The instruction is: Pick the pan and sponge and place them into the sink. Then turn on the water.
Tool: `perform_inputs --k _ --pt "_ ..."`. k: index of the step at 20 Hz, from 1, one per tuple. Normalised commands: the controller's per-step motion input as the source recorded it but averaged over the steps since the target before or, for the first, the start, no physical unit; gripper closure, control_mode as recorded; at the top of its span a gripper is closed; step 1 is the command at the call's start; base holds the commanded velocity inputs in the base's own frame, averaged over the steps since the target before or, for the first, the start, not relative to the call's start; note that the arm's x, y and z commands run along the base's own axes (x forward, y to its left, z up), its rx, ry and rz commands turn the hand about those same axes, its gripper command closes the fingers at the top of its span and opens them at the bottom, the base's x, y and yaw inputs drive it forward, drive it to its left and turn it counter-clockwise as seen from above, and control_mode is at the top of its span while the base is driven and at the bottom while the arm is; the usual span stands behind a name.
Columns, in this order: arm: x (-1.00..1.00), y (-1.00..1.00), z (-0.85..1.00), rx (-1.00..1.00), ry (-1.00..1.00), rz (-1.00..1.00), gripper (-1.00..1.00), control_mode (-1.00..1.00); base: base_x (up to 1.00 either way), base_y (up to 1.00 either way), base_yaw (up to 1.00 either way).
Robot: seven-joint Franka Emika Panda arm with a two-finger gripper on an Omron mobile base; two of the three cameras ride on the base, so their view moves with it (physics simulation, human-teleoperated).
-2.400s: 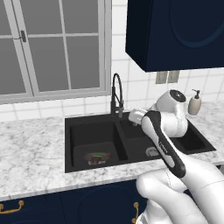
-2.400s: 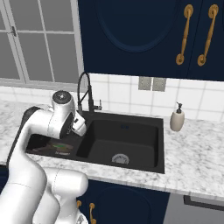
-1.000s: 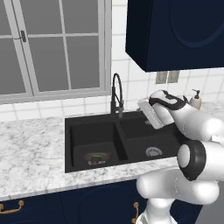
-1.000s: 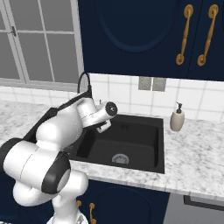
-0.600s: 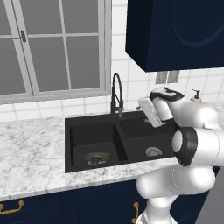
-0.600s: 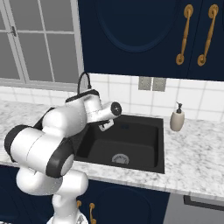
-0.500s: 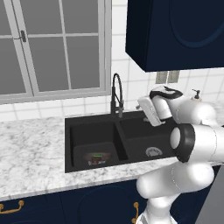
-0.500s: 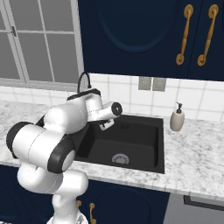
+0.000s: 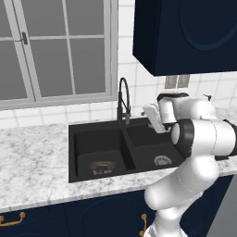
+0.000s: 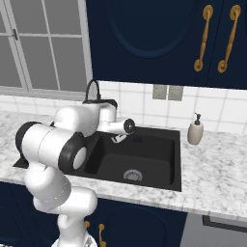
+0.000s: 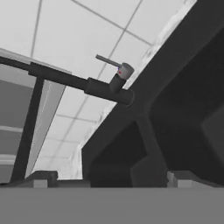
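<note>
Sink scene, arm raised beside the faucet.

Left base view: the black sink (image 9: pixel 76 139) sits in the marble counter (image 9: pixel 32 157); the sponge (image 9: pixel 103 164), green on top, lies on the pan (image 9: pixel 99 168) on the floor of the left basin, and the silver drain (image 9: pixel 162 160) shows in the right one, while the gripper (image 9: pixel 151 118) hangs over the right basin just right of the faucet (image 9: pixel 123 99). Right base view: the hand points left toward the faucet above the basin, the faucet arch rises behind the arm, and a soap bottle (image 10: pixel 195 131) stands on the counter to the right. Hand view: the faucet's lever (image 11: pixel 111 63) lies ahead, well apart from the two fingertips (image 11: pixel 43 179), which stand wide with nothing between them.
</note>
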Motion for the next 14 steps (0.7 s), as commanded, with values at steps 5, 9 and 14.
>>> perform_inputs --k 5,9,14 --pt "0.25 0.19 -0.11 0.0 -0.06 0.0 -1.0 -1.0 0.0 0.0 0.0" --pt "0.5 0.0 0.0 0.0 0.0 0.0 -1.0 -1.0 0.0 0.0 0.0" --pt "0.48 0.0 0.0 0.0 0.0 0.0 -1.0 -1.0 0.0 0.0 0.0"
